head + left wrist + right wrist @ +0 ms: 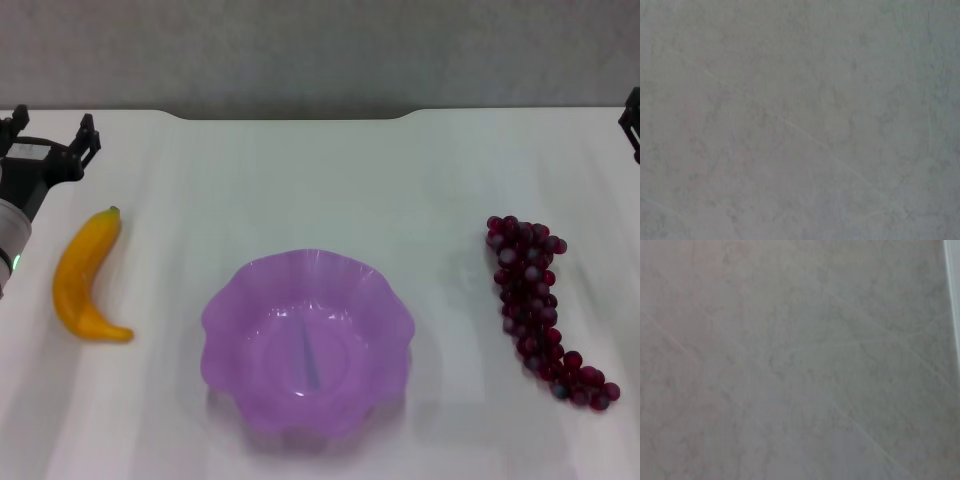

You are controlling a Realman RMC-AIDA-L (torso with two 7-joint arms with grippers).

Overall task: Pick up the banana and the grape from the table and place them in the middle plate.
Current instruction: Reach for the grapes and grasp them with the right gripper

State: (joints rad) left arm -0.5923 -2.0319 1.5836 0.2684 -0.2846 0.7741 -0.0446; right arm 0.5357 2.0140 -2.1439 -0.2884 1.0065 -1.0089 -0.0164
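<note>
The banana (85, 275) lies on the white table (330, 180) at the left, its dark-green tip pointing to the far side. The grape bunch (537, 300) lies at the right. The purple scalloped middle plate (232, 305) stands between them near the front, with nothing in it. My left gripper (50, 128) is open, at the table's far left, just beyond the banana's tip and apart from it. My right gripper (632, 118) shows only partly at the far right edge, well beyond the grapes. Both wrist views show only a mottled grey surface.
The table's far edge has a rounded notch (290, 115) with grey floor behind it. A white strip (952, 300) runs along one edge of the right wrist view.
</note>
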